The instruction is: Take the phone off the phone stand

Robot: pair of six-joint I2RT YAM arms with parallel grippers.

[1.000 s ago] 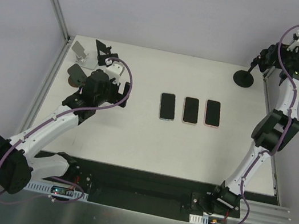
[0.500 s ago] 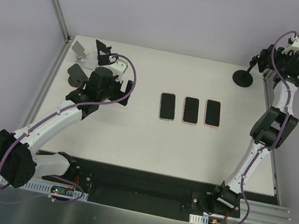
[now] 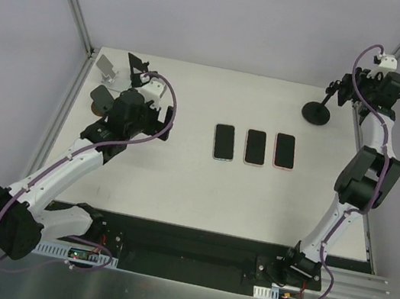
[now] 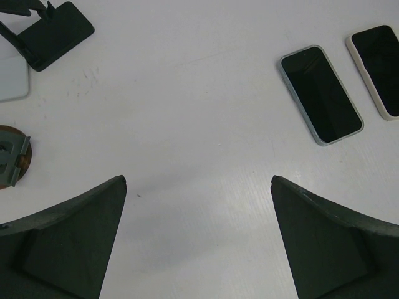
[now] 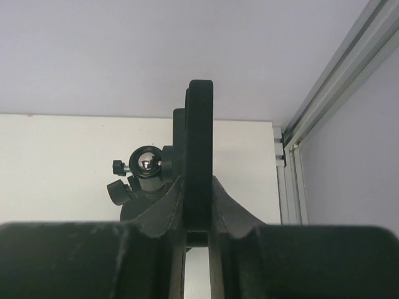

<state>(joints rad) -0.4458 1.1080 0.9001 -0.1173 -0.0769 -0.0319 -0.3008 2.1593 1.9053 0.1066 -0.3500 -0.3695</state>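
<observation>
Three phones (image 3: 255,147) — flat, dark-screened

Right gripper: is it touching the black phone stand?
Touching. The right wrist view shows the right gripper clamped on the upright plate of the phone stand, no gap.

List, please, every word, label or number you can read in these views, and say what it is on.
No readable text.
Phones: dark, blank faces.
Stand in the right jaws and the left stands: no marks.
Boards at the arm bases: too small to read.
</observation>
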